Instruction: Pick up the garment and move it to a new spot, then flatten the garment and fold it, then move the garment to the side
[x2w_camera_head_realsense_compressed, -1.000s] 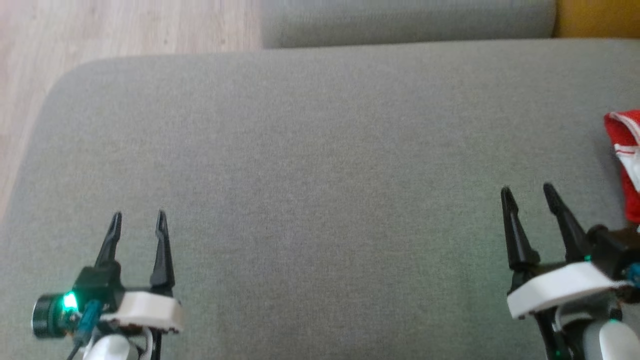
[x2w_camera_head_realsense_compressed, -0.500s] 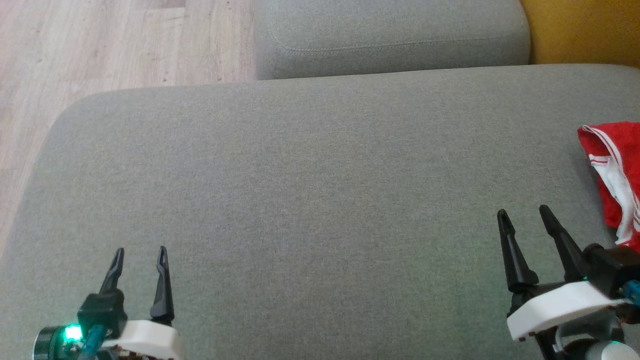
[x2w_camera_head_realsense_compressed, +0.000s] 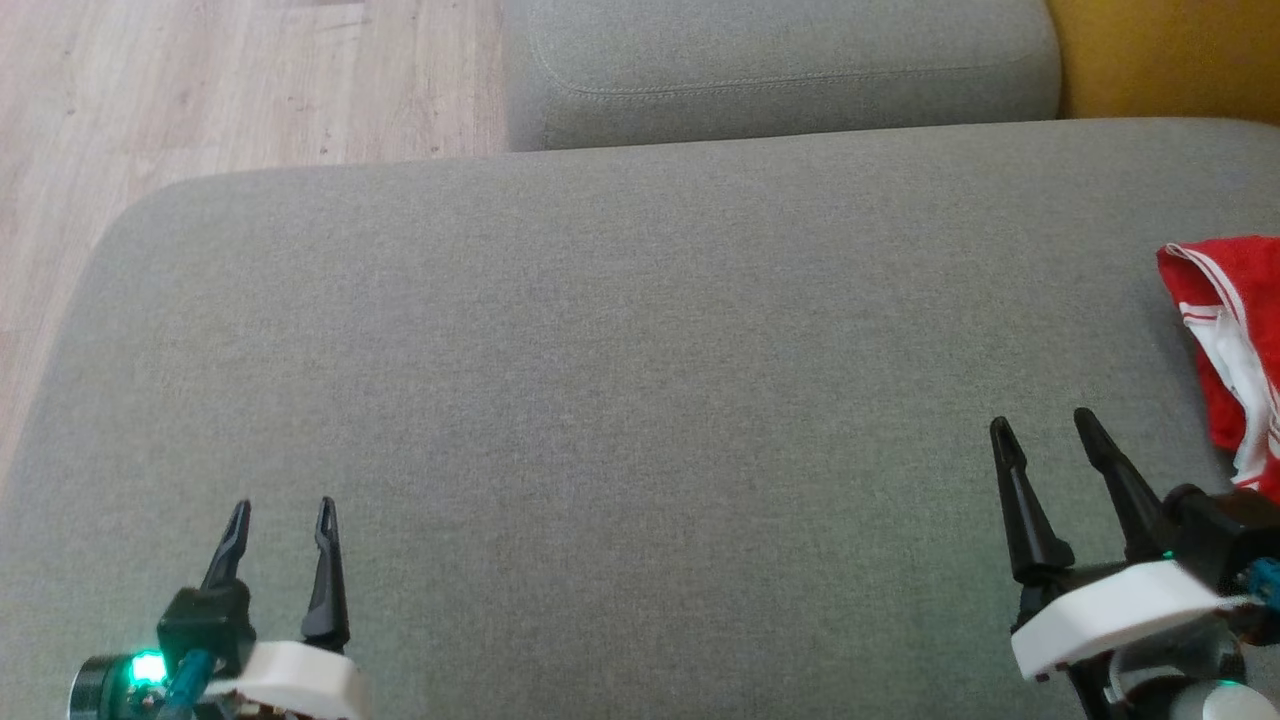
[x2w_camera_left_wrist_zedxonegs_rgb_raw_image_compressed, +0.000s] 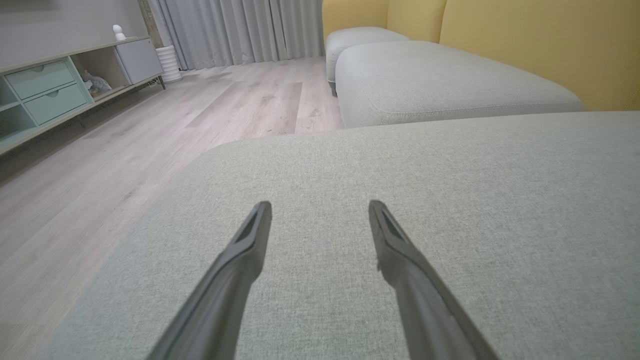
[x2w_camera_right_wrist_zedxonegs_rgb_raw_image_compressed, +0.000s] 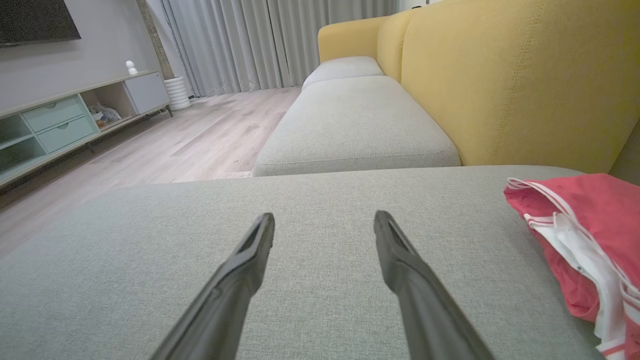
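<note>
A red garment (x2w_camera_head_realsense_compressed: 1235, 330) with white striped trim lies folded at the right edge of the grey sofa cushion (x2w_camera_head_realsense_compressed: 620, 360); part of it runs out of the head view. In the right wrist view the garment (x2w_camera_right_wrist_zedxonegs_rgb_raw_image_compressed: 585, 240) lies to the right of my fingers. My right gripper (x2w_camera_head_realsense_compressed: 1040, 428) hovers open over the cushion, a short way left of the garment and apart from it. Low at the left, my left gripper (x2w_camera_head_realsense_compressed: 282, 512) is open over bare cushion. Nothing sits between either pair of fingers (x2w_camera_left_wrist_zedxonegs_rgb_raw_image_compressed: 250, 240).
A second grey cushion (x2w_camera_head_realsense_compressed: 780, 70) adjoins the far edge. Yellow sofa backrest (x2w_camera_right_wrist_zedxonegs_rgb_raw_image_compressed: 510, 85) rises on the right. Wood floor (x2w_camera_head_realsense_compressed: 200, 90) lies past the cushion's rounded left corner. A low cabinet (x2w_camera_left_wrist_zedxonegs_rgb_raw_image_compressed: 55, 95) and curtains (x2w_camera_left_wrist_zedxonegs_rgb_raw_image_compressed: 240, 30) stand across the room.
The head camera has tilted, so the far cushion and more of the garment came into view. Both grippers stay open and keep their places over the cushion.
</note>
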